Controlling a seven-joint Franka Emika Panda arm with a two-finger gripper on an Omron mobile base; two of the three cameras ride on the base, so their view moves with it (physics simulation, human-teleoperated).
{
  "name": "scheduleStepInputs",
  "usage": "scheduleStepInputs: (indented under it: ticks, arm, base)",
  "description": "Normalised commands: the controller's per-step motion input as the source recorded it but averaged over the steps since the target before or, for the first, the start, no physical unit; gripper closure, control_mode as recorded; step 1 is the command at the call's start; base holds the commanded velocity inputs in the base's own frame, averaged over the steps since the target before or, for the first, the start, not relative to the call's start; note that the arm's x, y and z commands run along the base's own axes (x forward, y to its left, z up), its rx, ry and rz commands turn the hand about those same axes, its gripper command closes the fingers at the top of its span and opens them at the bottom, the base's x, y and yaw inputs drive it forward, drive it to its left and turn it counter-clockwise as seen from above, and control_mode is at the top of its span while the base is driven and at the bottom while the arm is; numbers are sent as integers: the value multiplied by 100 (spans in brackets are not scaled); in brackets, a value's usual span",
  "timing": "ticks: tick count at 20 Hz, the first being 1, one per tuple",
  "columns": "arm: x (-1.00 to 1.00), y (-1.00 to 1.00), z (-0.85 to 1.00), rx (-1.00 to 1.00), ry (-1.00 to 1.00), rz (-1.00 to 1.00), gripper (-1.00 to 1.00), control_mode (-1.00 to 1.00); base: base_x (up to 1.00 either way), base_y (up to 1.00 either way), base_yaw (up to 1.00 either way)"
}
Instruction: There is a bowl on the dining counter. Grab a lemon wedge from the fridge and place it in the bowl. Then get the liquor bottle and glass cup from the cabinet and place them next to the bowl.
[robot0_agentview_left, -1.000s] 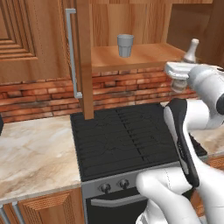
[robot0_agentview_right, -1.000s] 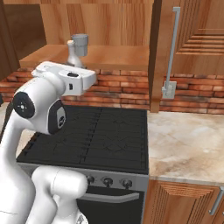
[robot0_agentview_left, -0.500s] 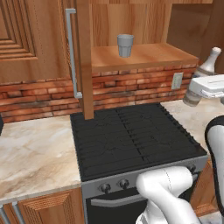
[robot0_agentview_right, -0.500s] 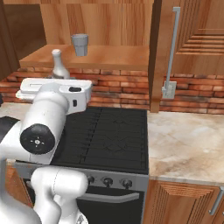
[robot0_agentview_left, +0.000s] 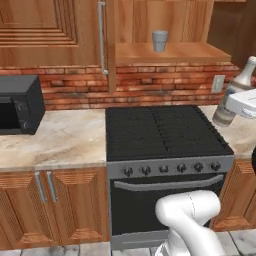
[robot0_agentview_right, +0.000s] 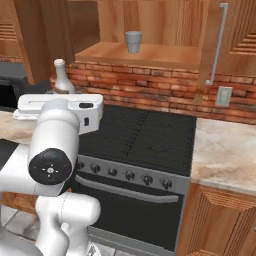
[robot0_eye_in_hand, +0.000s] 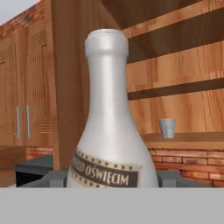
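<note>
Risk: liquor bottle (robot0_eye_in_hand: 111, 131) slipping or tipping in transit, tall and held low on the body. Upright, off the counter, right of the stove (robot0_agentview_left: 162, 132) in the left base view. Gripper (robot0_eye_in_hand: 111, 178) closed on bottle, jaws fairly wide, one finger per side of the label. Glass cup (robot0_agentview_left: 159, 41) on the cabinet shelf (robot0_agentview_left: 170, 51) above the stove, well apart.

Black flat-top stove (robot0_agentview_left: 162, 131) betw. beige marble counter (robot0_agentview_left: 55, 140) sections; black boxy microwave (robot0_agentview_left: 19, 104) at left, red brick backsplash (robot0_agentview_left: 150, 85) behind.
</note>
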Motion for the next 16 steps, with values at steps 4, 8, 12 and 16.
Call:
scheduleStepInputs:
  ticks: [4, 8, 12, 16]
  arm:
    - [0, 0, 0, 0, 0, 0, 100, 100]
    - [0, 0, 0, 0, 0, 0, 100, 100]
    - [0, 0, 0, 0, 0, 0, 100, 100]
    - [0, 0, 0, 0, 0, 0, 100, 100]
  base:
    - [-87, 0, 47]
    - [-83, 0, 53]
    - [-83, 0, 55]
    - [-88, 3, 53]
